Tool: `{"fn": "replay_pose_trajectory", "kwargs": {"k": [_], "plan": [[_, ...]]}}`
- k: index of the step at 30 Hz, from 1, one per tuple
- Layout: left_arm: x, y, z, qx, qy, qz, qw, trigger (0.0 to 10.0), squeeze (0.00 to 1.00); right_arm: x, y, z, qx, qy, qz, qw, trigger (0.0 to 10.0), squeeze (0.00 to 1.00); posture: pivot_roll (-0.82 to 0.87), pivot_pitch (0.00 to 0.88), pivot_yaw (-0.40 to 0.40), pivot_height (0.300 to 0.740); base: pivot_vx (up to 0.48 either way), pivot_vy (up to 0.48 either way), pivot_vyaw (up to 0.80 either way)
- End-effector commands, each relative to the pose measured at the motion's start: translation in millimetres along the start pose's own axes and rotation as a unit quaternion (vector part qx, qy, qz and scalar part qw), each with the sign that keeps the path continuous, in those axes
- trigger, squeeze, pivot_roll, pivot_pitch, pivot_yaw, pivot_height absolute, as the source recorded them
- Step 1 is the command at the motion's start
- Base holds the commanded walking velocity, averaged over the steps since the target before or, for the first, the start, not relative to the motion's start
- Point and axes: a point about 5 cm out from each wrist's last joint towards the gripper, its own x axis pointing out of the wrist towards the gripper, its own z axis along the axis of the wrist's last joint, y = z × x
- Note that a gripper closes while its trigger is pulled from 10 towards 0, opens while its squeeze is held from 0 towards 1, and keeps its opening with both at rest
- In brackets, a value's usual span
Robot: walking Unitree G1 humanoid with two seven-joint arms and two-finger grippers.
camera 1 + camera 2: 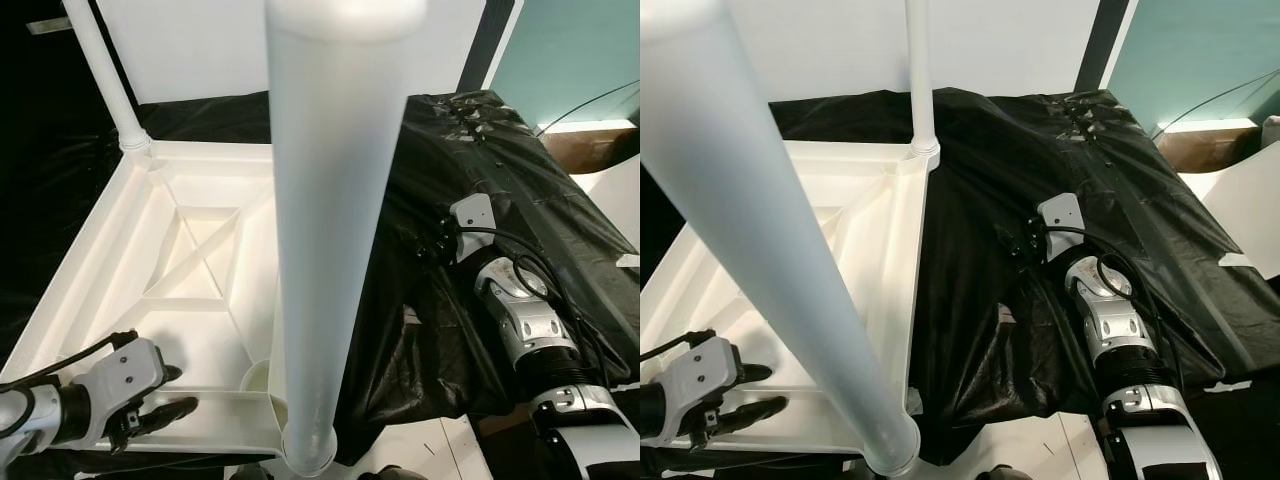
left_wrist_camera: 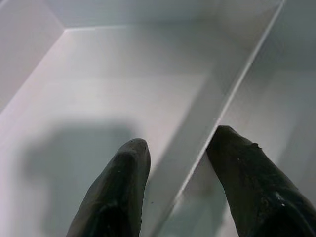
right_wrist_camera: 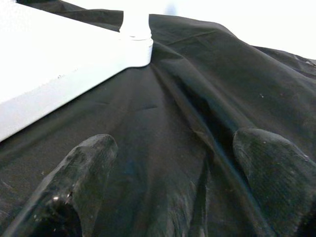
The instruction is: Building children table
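A white children's table (image 1: 100, 270) lies upside down on a black plastic sheet (image 1: 480, 150), its ribbed underside facing up. One white leg (image 1: 330, 200) stands in the near corner socket, right in front of the camera. Another leg (image 1: 105, 70) stands at the far left corner, and a third (image 1: 920, 70) at the far right corner. My left gripper (image 1: 185, 390) is at the table's near rim, open, with a thin white rib (image 2: 232, 94) running between its fingers. My right gripper (image 1: 1015, 240) rests low over the black sheet to the right of the table, open and holding nothing.
A white panel (image 1: 200, 40) stands behind the table. A teal wall (image 1: 570, 50) and a brown patch of floor (image 1: 595, 150) lie at the back right. The sheet is wrinkled and drapes over the right side.
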Motion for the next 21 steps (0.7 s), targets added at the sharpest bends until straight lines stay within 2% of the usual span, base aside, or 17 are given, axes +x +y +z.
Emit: {"fn": "replay_pose_trajectory", "kwargs": {"k": [1, 2, 3, 6, 7, 9, 10, 11, 13, 14, 15, 16, 17, 18, 19, 20, 21], "plan": [[4.6, 4.2, -7, -0.013, 0.023, 0.036, 0.999, 10.0, 0.0, -3.3, -2.5, -2, 0.006, 0.004, -0.009, 1.0, 10.0, 0.0, 0.09, 0.088, -0.034, 0.74, 0.0, 0.0, 0.0], [4.6, 4.2, -7, -0.013, 0.023, 0.036, 0.999, 10.0, 0.0, -3.3, -2.5, -2, 0.006, 0.004, -0.009, 1.0, 10.0, 0.0, 0.09, 0.088, -0.034, 0.74, 0.0, 0.0, 0.0], [7.7, 7.6, -5, -0.02, 0.018, 0.052, 0.998, 7.3, 0.0, -3.8, -3.3, -2, 0.006, 0.004, -0.012, 1.0, 10.0, 0.0, 0.09, 0.09, -0.028, 0.74, 0.0, 0.0, 0.0], [7.7, 7.6, -5, -0.02, 0.018, 0.052, 0.998, 7.3, 0.0, -3.8, -3.3, -2, 0.006, 0.004, -0.012, 1.0, 10.0, 0.0, 0.09, 0.09, -0.028, 0.74, 0.0, 0.0, 0.0], [11.2, 12.0, -1, -0.027, 0.003, 0.076, 0.997, 4.8, 0.0, -4.4, -4.5, -2, 0.007, 0.003, -0.016, 1.0, 10.0, 0.0, 0.08, 0.093, -0.021, 0.74, 0.0, 0.0, 0.0], [11.2, 12.0, -1, -0.027, 0.003, 0.076, 0.997, 4.8, 0.0, -4.4, -4.5, -2, 0.007, 0.003, -0.016, 1.0, 10.0, 0.0, 0.08, 0.093, -0.021, 0.74, 0.0, 0.0, 0.0], [15.7, 16.4, 3, -0.033, -0.015, 0.102, 0.994, 0.0, 0.0, -5.4, -5.7, -2, 0.008, 0.003, -0.022, 1.0, 10.0, 0.0, 0.08, 0.094, -0.011, 0.74, 0.0, 0.0, 0.0], [15.7, 16.4, 3, -0.033, -0.015, 0.102, 0.994, 0.0, 0.0, -5.4, -5.7, -2, 0.008, 0.003, -0.022, 1.0, 10.0, 0.0, 0.08, 0.094, -0.011, 0.74, 0.0, 0.0, 0.0], [27.1, 23.8, 12, -0.047, -0.046, 0.156, 0.986, 0.4, 0.0, -6.7, -6.4, -2, 0.01, 0.002, -0.029, 1.0, 10.0, 0.0, 0.08, 0.095, -0.004, 0.74, 0.0, 0.0, 0.0], [33.0, 26.6, 14, -0.054, -0.055, 0.174, 0.982, 1.7, 0.0, -6.9, -6.2, -2, 0.012, 0.001, -0.031, 0.999, 10.0, 0.0, 0.08, 0.095, -0.004, 0.74, 0.0, 0.0, 0.0], [33.0, 26.6, 14, -0.054, -0.055, 0.174, 0.982, 1.7, 0.0, -6.9, -6.2, -2, 0.012, 0.001, -0.031, 0.999, 10.0, 0.0, 0.08, 0.095, -0.004, 0.74, 0.0, 0.0, 0.0], [38.0, 28.4, 17, -0.057, -0.06, 0.187, 0.979, 0.3, 0.0, -7.0, -5.9, -2, 0.013, 0.001, -0.033, 0.999, 10.0, 0.0, 0.08, 0.095, -0.004, 0.74, 0.0, 0.0, 0.0], [38.0, 28.4, 17, -0.057, -0.06, 0.187, 0.979, 0.3, 0.0, -7.0, -5.9, -2, 0.013, 0.001, -0.033, 0.999, 10.0, 0.0, 0.08, 0.095, -0.004, 0.74, 0.0, 0.0, 0.0], [42.3, 31.8, 18, -0.059, -0.061, 0.203, 0.976, 3.9, 0.0, -7.0, -5.5, -2, 0.014, 0.001, -0.033, 0.999, 10.0, 0.0, 0.08, 0.096, -0.003, 0.74, 0.0, 0.0, 0.0], [42.3, 31.8, 18, -0.059, -0.061, 0.203, 0.976, 3.9, 0.0, -7.0, -5.5, -2, 0.014, 0.001, -0.033, 0.999, 10.0, 0.0, 0.08, 0.096, -0.003, 0.74, 0.0, 0.0, 0.0], [46.8, 39.2, 19, -0.056, -0.056, 0.233, 0.969, 10.0, 0.0, -6.8, -5.2, -2, 0.015, 0.001, -0.034, 0.999, 10.0, 0.0, 0.08, 0.095, -0.006, 0.74, 0.0, 0.0, 0.0], [51.2, 46.9, 21, -0.055, -0.054, 0.258, 0.963, 10.0, 0.0, -6.4, -4.7, -2, 0.015, 0.001, -0.034, 0.999, 10.0, 0.0, 0.09, 0.094, -0.007, 0.74, 0.0, 0.0, 0.0]]}}
